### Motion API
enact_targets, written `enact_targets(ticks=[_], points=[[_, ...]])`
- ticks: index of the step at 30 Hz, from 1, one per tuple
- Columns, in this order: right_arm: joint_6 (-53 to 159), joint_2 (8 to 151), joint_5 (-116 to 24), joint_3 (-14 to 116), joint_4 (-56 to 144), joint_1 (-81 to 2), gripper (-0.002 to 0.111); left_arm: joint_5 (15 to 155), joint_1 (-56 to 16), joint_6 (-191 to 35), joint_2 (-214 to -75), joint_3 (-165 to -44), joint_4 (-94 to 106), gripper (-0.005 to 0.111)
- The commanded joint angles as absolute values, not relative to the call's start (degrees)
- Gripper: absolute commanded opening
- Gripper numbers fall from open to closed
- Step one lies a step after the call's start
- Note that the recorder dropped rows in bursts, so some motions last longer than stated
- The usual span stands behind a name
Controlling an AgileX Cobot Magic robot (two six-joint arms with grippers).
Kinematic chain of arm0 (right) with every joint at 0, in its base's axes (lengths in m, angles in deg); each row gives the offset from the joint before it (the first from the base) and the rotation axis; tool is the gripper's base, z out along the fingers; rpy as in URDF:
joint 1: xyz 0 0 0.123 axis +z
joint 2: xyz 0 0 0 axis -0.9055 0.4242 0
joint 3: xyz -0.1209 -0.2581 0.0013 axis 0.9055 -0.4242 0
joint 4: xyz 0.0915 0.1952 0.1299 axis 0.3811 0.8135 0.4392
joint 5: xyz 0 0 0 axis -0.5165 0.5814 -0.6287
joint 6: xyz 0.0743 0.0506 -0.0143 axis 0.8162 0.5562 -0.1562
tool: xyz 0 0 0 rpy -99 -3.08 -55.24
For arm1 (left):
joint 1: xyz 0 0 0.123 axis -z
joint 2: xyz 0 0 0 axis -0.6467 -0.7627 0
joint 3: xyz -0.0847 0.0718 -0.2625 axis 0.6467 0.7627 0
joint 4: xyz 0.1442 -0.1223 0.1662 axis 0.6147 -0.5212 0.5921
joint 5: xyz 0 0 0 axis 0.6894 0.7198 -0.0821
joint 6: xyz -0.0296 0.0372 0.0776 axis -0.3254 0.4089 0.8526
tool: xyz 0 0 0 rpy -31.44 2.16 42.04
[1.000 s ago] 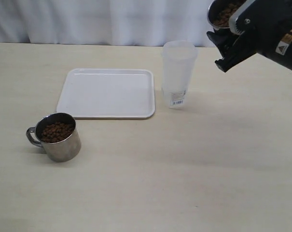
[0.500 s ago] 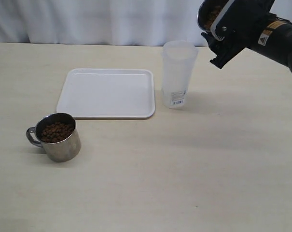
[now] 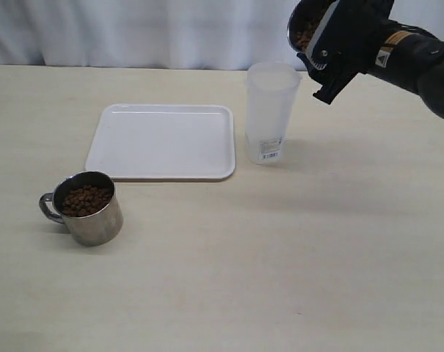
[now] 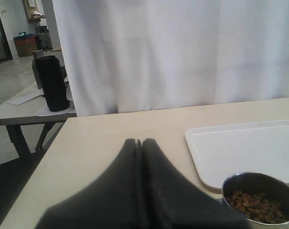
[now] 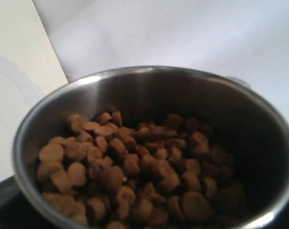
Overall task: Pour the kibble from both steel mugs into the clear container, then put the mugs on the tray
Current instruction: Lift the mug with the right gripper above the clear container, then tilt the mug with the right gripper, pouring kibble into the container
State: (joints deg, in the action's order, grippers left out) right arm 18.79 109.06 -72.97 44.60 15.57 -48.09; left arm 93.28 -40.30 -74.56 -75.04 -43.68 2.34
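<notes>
- On the pale wooden table, seen from the exterior view, a flat white tray lies left of centre with its low rim all round.
- Just beside the tray's right edge, not touching it, the clear container stands upright. It is taller than either mug, and a small white label sits near its base.
- Near the front left corner of the tray, a little apart from it, the standing steel mug rests upright on the table. Its looped handle points left.
- Dark-brown kibble fills that mug close to its rim.
- At the top right, your right gripper holds the raised steel mug in the air. Its jaws are spread wide and clamped on the mug.
- The raised mug is tipped towards the container, above its rim and slightly to its right, not touching it.
- In the right wrist view, the raised mug's shiny inner wall curves around a heap of pellets banked towards its lower lip.
- In the left wrist view, your left gripper has its two dark fingers pressed flat together, holding nothing.
- That gripper is over the table, near the standing mug and apart from it.
- A white curtain hangs behind the table.
</notes>
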Motion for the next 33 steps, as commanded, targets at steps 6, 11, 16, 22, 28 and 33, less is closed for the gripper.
enact_targets(ticks=[6,11,16,22,28,33], points=[[13.60,108.65,-78.90,45.18,15.19,-48.12,0.004,92.88,-40.38,-74.72,-74.85,-43.55,2.18,0.000],[13.60,108.93,-80.55,45.18,15.19,-48.12,0.004,92.88,-40.38,-74.72,-74.85,-43.55,2.18,0.000],[13.30,110.75,-80.13,47.18,15.19,-48.12,0.004,92.88,-40.38,-74.72,-74.85,-43.55,2.18,0.000],[11.33,111.96,-80.27,47.72,14.62,-48.12,0.004,92.88,-40.38,-74.72,-74.85,-43.55,2.18,0.000],[7.09,112.45,-80.54,47.72,13.37,-48.12,0.004,92.88,-40.38,-74.72,-74.85,-43.55,2.18,0.000],[2.16,113.90,-82.06,47.72,13.85,-48.12,0.004,93.00,-40.38,-74.72,-74.85,-43.55,2.52,0.000]])
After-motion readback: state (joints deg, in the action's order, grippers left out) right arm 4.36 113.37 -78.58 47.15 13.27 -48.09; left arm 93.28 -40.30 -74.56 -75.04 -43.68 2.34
